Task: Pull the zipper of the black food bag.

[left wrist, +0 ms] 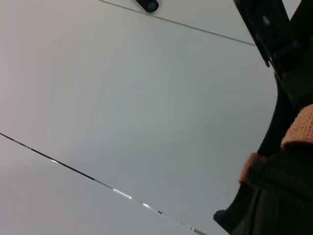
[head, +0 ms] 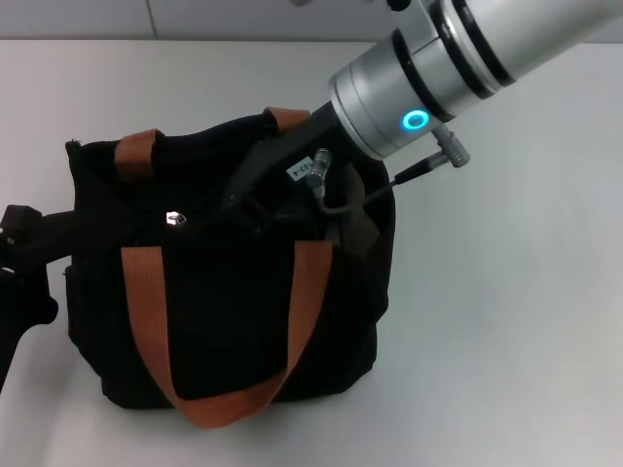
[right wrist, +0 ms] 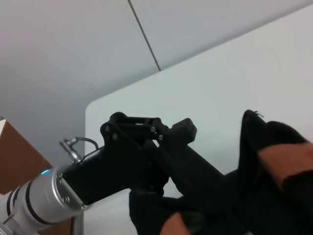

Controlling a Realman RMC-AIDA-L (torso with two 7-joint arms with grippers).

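My right gripper point(head: 255, 195) sits at centre frame over the top of the black food bag point(head: 224, 321); whether it's closed on anything, I cannot tell. The zipper point(head: 174, 218) glints left of it. My left gripper point(head: 24, 253) braces the bag's left edge, its grasp unclear. I'd pull straight along the track, bag steadied.

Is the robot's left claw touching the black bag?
Touching. In the head view the left claw meets the black food bag at its left upper edge, with no gap; the right wrist view shows it clamped onto the fabric.
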